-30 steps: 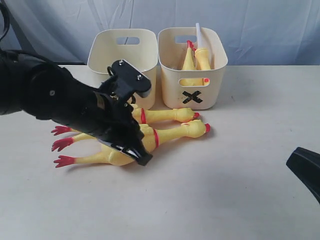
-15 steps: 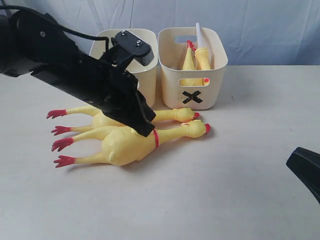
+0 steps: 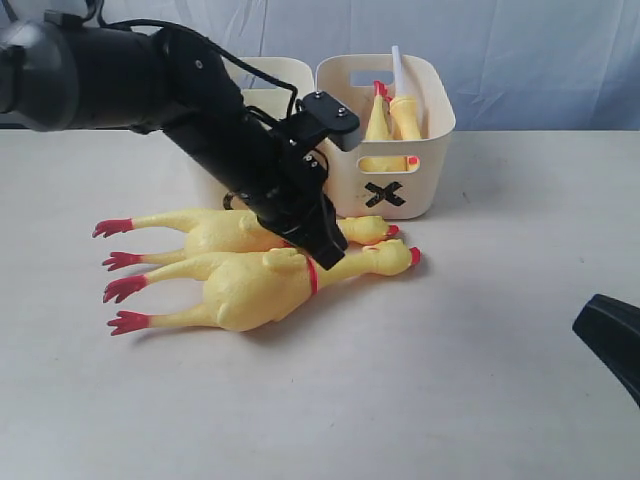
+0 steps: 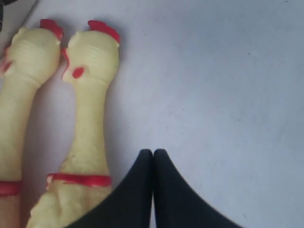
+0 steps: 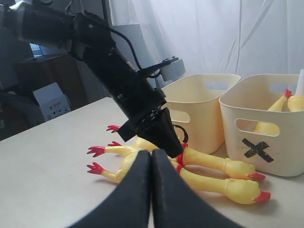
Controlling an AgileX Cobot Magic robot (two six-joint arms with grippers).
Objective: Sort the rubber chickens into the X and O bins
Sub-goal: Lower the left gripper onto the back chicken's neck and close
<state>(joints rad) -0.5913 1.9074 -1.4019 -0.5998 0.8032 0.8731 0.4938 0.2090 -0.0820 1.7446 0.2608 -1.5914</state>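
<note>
Two fat yellow rubber chickens lie side by side on the table, the nearer one [image 3: 250, 290] and the farther one [image 3: 222, 232], with their heads pointing right. My left gripper [image 3: 326, 252] hangs shut and empty just over their red neck rings; its wrist view shows the shut tips [image 4: 152, 153] beside the nearer chicken's neck [image 4: 88, 123]. Two slim chickens [image 3: 392, 118] stand in the X bin [image 3: 385, 170]. The other cream bin [image 3: 262, 72] stands left of it, its front mark hidden by my arm. My right gripper [image 3: 600, 330] rests shut at the lower right [image 5: 151, 154].
A white stick [image 3: 398, 62] pokes up out of the X bin. A pale curtain hangs behind the table. Bare tabletop [image 3: 450, 380] stretches in front of the chickens and to their right.
My left arm has swung right and back toward the bins, from over the chickens' bodies to their necks. The chickens and my right gripper have not moved.
</note>
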